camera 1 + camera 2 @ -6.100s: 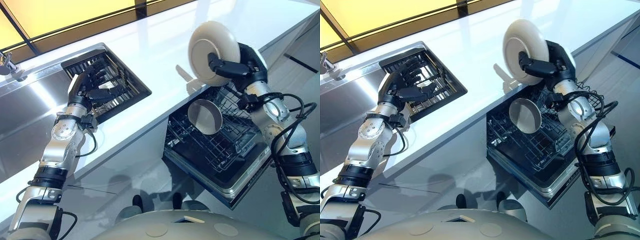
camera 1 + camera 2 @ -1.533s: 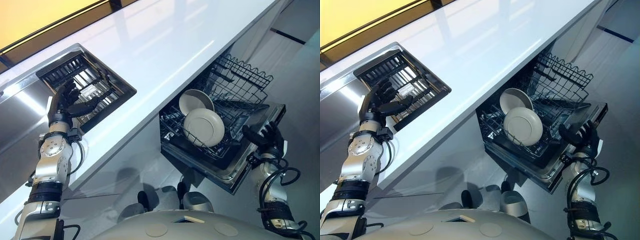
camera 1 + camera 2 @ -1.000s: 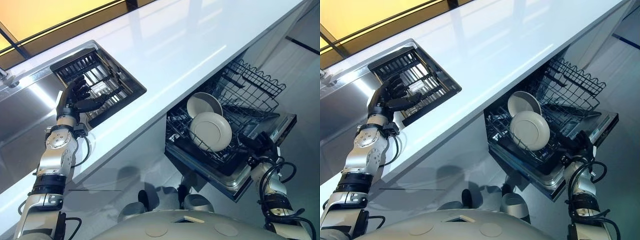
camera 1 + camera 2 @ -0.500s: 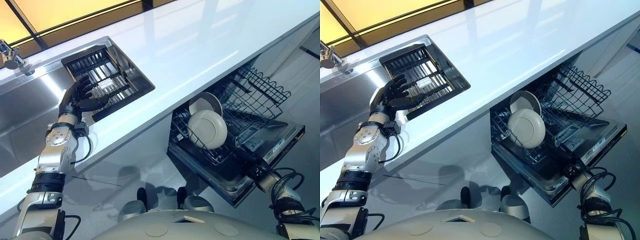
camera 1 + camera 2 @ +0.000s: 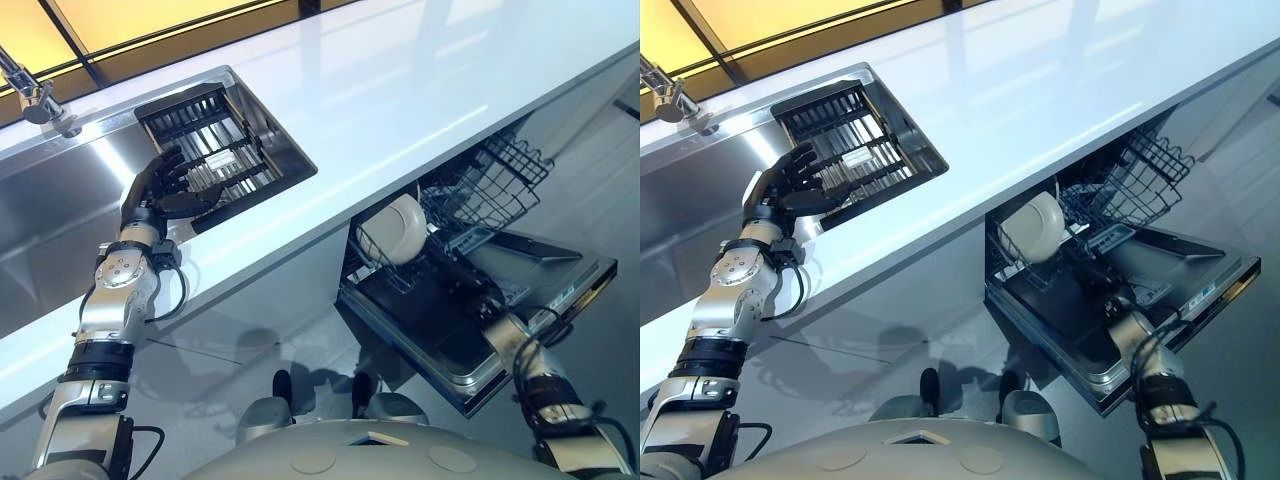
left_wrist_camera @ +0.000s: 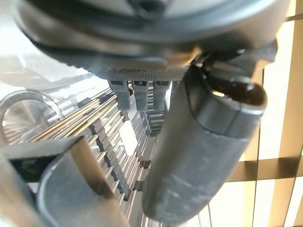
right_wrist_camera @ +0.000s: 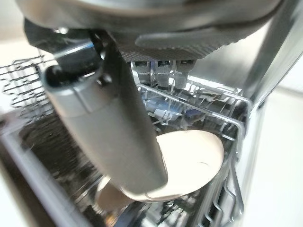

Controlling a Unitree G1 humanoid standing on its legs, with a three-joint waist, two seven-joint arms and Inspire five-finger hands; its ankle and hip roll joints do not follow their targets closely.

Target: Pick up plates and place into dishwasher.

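The right robot hand (image 7: 109,118) is released, thumb and fingers straight and holding nothing. It reaches low over the dishwasher door (image 5: 545,268) and seems to bear on the front of the lower rack (image 5: 380,262), though the contact is hidden. Since half a second ago that rack has slid in under the desk (image 5: 400,90), carrying the plates (image 5: 395,228) that stand in it. These plates look loaded; the door is still down. The left robot hand (image 5: 160,185) hovers with its fingers spread over the sink grid (image 5: 215,135).
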